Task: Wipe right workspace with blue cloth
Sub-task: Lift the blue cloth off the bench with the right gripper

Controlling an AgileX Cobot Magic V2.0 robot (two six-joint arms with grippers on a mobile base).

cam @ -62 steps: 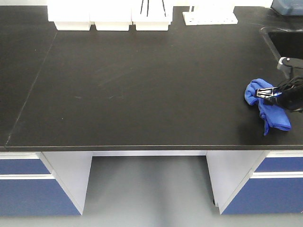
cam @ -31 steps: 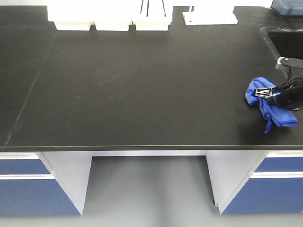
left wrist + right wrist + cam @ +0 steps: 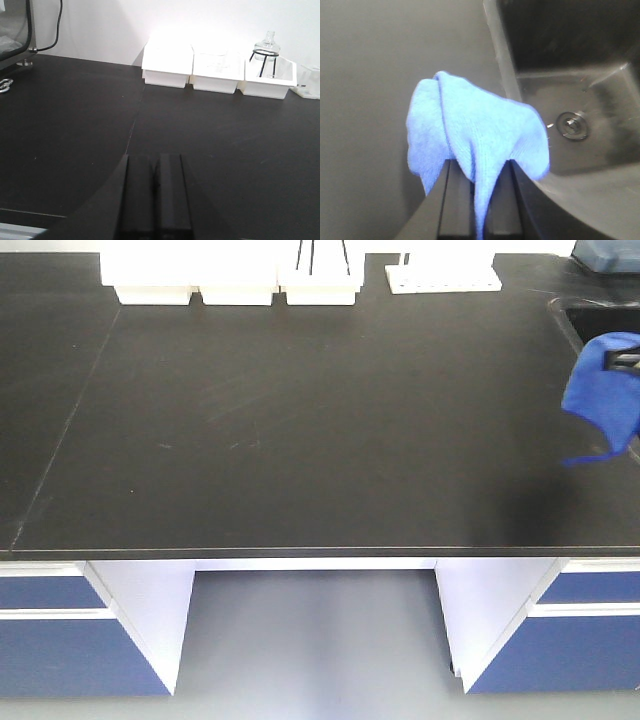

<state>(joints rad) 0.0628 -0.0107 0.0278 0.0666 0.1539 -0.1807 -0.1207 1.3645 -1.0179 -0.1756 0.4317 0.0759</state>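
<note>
Left gripper (image 3: 154, 157): two matte black fingers (image 3: 172, 195), each a flat-faced rectangular bar with a squared tip. A thin dark seam runs between them. Black sloping shoulders flank both bars and widen toward the camera. Finish is uniform, with a faint sheen on the right-hand bar.

Right gripper (image 3: 479, 164): same pattern, two dark flat bars with angled shoulders on either side. They read as charcoal grey under this lighting, and their inner faces are partly covered.

Front view: only a small black piece of the right gripper shows at the frame edge. Its detail is too small to tell.
</note>
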